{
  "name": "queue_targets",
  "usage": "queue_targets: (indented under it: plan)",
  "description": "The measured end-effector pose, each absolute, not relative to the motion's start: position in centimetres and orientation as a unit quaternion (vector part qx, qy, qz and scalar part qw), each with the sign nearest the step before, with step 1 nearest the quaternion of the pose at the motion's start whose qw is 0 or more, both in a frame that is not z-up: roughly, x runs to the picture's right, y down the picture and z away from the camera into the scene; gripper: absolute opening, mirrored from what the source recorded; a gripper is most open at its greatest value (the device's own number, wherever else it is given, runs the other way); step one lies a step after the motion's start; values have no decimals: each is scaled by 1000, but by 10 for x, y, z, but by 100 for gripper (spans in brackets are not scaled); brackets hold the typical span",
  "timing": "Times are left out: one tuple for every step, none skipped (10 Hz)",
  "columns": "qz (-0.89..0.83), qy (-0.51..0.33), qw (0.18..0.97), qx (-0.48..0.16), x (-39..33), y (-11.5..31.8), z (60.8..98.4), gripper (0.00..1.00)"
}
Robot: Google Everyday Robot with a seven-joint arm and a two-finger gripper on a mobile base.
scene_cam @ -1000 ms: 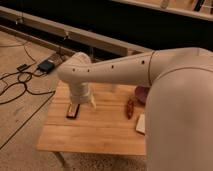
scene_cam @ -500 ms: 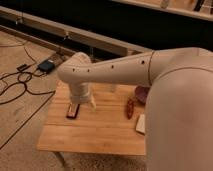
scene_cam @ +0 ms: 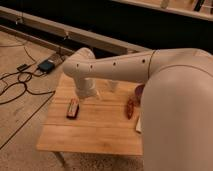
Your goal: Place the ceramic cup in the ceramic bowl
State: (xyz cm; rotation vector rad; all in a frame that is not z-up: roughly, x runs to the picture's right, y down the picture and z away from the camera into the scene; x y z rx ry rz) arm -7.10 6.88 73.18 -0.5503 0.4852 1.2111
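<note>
My gripper [scene_cam: 88, 95] points down over the left-middle of the wooden table [scene_cam: 100, 130], at the end of the large white arm [scene_cam: 150, 75] that reaches in from the right. A small whitish cup [scene_cam: 113, 86] shows just under the arm, to the right of the gripper and apart from it. The dark maroon bowl [scene_cam: 138, 93] sits further right, mostly hidden behind the arm. The gripper holds nothing that I can see.
A small flat rectangular object with a red-and-white top lies on the table just left of and below the gripper. An elongated reddish-brown object [scene_cam: 130, 107] and a flat white rectangle [scene_cam: 138, 125] lie at the right. Cables [scene_cam: 20, 80] and a small box [scene_cam: 46, 65] are on the floor at left.
</note>
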Motion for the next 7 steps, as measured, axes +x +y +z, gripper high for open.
queue_targets:
  plan:
    - [532, 216, 781, -246, -61, 53, 744, 65]
    - [520, 207, 791, -246, -57, 44, 752, 65]
    - [501, 195, 806, -247, -50, 31, 764, 65]
    - [485, 186, 817, -250, -45, 22, 774, 65]
    - [471, 181, 826, -252, -39, 15, 783, 65]
    - [455, 176, 835, -255, -29, 5, 796, 65]
    - [448, 176, 839, -256, -19, -2, 805, 65]
